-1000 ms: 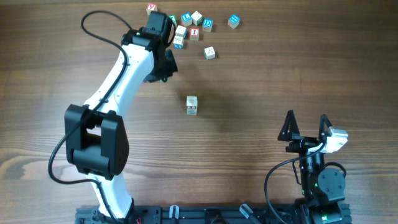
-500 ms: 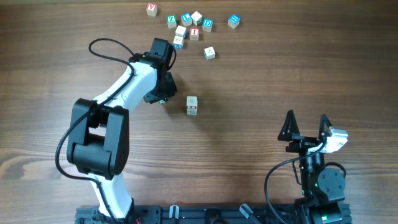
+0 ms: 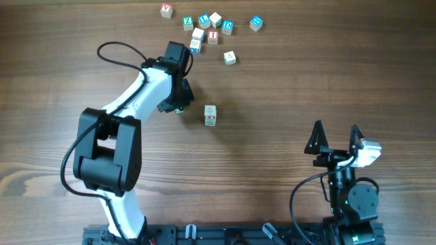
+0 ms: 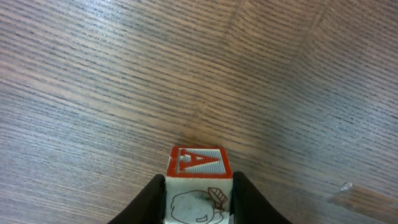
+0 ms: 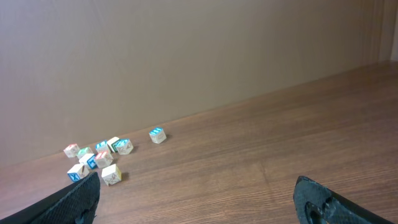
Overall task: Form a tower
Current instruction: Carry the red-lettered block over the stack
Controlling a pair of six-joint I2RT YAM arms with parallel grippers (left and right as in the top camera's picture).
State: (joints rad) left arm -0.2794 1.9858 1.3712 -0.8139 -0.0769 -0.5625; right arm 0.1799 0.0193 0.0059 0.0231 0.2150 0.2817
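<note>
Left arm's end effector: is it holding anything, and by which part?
Yes: the left end effector holds a red-A letter cube, clamped across two opposite side faces.

A brown table [image 3: 306,88] with long, fine wood grain fills the overhead view from edge to edge. In the right wrist view its far edge meets a plain, matte tan wall [image 5: 186,56] across the upper half of the frame; a darker vertical strip [image 5: 388,28] stands at the upper right. The light is soft and even, with faint shadows.
</note>
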